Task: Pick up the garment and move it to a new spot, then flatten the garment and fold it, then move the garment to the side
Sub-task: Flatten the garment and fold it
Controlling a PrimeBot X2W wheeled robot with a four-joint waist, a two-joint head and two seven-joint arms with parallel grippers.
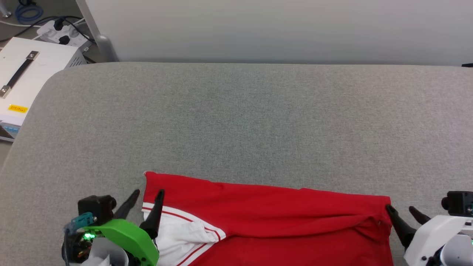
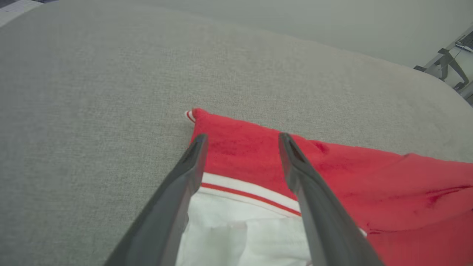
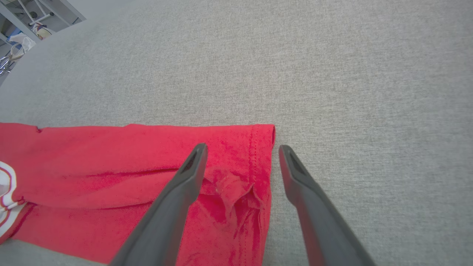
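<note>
Nearest, at the lower left, the left gripper [image 1: 148,192] has its jaws spread wide with nothing gripped. It straddles the left edge of the garment [image 1: 277,218]. One finger [image 1: 127,205] is over the bare grey surface [image 1: 236,122], and the other is over red cloth just above the white sleeve [image 1: 177,232] and its striped trim. The tips are held clear above the fabric.

The garment lies folded on the near part of the surface as a long red band running left to right. Its near side is cut off by the bottom of the head view, and a soft crease runs along its length.

At its right end the stitched hem [image 3: 258,159] is puckered near the corner. The right gripper [image 1: 399,207] is there, jaws also wide apart and empty. Its inner finger is over the hem corner and its outer finger is over bare grey just beside it.
</note>
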